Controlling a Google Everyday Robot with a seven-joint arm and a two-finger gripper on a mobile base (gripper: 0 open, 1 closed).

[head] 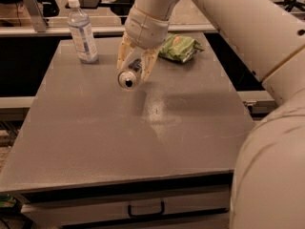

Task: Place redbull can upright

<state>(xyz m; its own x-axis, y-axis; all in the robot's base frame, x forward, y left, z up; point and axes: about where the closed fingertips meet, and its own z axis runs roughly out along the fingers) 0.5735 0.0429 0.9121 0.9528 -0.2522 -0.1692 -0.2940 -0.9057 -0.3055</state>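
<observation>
Grey and bare across most of its face, the worktop point(143, 147) fills the middle of the frame, with a drawer front and its dark handle point(145, 209) along the lower edge. Behind it, across the top of the frame, runs a pale ledge point(57, 31) with a lit tan floor and some furniture beyond.

A thick white robot arm point(228, 18) comes in from the right side and upper right, bending down to the upper centre of the frame. At its end the pincer point(133, 72) points downward over the back half of the worktop. Its two pale fingers point(124, 51) are clamped on the redbull can point(128, 78), one on each side of the can's body.

The can sits tilted in that grip, not upright: one round end faces out toward the lower left of the frame, showing a dark centre inside a silver rim, while the rest of the body runs up and back between the fingers. Its lowest edge is clear of the worktop.

A clear water bottle point(82, 32) with a white cap stands upright at the upper left of the worktop, well apart from the can. A green crinkly snack bag point(180, 47) lies at the back of the worktop, just right of the pincer, near it but not touching the can.
</observation>
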